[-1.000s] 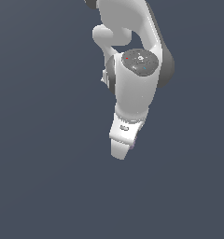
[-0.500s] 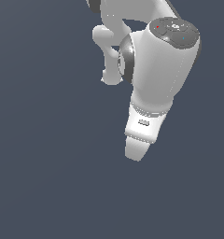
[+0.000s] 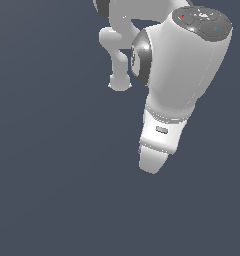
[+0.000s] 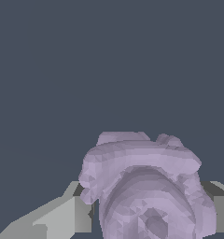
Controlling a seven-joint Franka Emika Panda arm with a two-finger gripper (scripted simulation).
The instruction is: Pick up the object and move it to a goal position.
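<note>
Wrist view: gripper point(image 4: 146, 210) fingers point(image 4: 62, 217) clamped on lilac object point(image 4: 146, 186) | Exterior view: finger shows below hand; only an object sliver point(image 3: 140, 148) visible.

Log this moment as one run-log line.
phase: carry | claw: shut on small pale lilac blocky piece with raised ring | exterior view: piece almost hidden behind white arm | goal: not visible
</note>
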